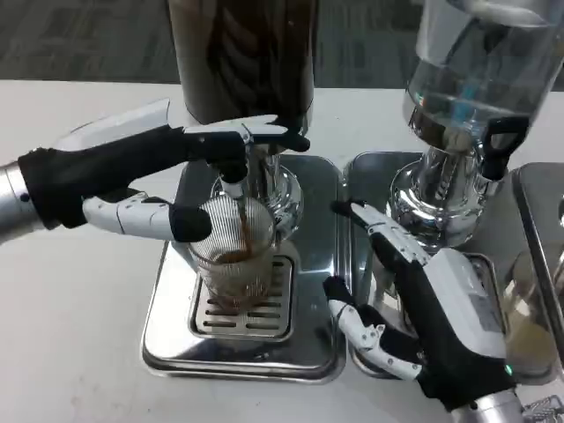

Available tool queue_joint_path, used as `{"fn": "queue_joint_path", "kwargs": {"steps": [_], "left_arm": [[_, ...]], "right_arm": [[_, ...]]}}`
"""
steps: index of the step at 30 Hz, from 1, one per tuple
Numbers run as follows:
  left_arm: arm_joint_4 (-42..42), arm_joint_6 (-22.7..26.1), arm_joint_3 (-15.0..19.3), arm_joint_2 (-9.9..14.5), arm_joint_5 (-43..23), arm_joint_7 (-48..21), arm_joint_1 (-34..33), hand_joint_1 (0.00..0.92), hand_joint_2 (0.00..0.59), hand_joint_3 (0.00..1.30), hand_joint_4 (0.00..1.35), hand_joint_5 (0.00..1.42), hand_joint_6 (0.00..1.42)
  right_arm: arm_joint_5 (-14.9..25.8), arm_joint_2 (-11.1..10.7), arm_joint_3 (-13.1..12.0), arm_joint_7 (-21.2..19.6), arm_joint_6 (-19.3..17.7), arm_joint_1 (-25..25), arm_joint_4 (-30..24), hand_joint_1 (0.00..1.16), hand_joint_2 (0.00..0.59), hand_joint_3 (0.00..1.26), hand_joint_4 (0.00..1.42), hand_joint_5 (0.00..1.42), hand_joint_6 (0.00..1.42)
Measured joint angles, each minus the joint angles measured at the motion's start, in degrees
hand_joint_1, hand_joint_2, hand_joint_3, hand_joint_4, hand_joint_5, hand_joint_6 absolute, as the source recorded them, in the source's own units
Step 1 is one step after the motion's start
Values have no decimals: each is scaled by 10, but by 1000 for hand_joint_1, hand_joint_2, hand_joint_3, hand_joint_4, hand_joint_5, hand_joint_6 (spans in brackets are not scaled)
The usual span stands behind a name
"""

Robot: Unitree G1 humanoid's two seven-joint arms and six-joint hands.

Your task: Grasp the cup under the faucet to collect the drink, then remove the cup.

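Note:
A ribbed clear glass cup (236, 256) stands on the drip tray grille (238, 319) under the faucet (234, 181) of the dark drink dispenser (242, 57). A thin brown stream runs into it and brown drink fills its lower part. My left hand (150, 181) reaches in from the left: its upper fingers press the faucet lever (264, 134), its lower fingers touch the cup's left side. My right hand (423, 317) hovers to the right of the cup over the seam between the two trays, fingers spread, holding nothing.
A second dispenser (467, 97) with clear liquid stands at the right on its own steel tray (370, 176). Another tray edge (533, 229) with a glass (533, 300) lies at the far right. White table (79, 317) stretches to the left and front.

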Motion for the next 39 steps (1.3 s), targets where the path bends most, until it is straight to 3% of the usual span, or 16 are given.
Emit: {"fn": "queue_joint_path", "kwargs": {"steps": [5, 14, 39], "left_arm": [[-1, -2, 0, 0, 0, 3, 3, 0, 41, 153, 19, 39, 40], [-4, -2, -1, 1, -1, 5, 5, 0, 42, 150, 19, 37, 40], [-23, 6, 0, 7, -2, 10, 18, 0, 41, 144, 19, 36, 40]], "right_arm": [[45, -4, 0, 45, -21, -14, 16, 458, 256, 74, 102, 130, 245], [95, 6, 0, 127, -14, -51, 46, 413, 229, 0, 1, 18, 132], [121, 43, -9, 176, 0, -106, 87, 420, 220, 0, 0, 9, 128]]}}
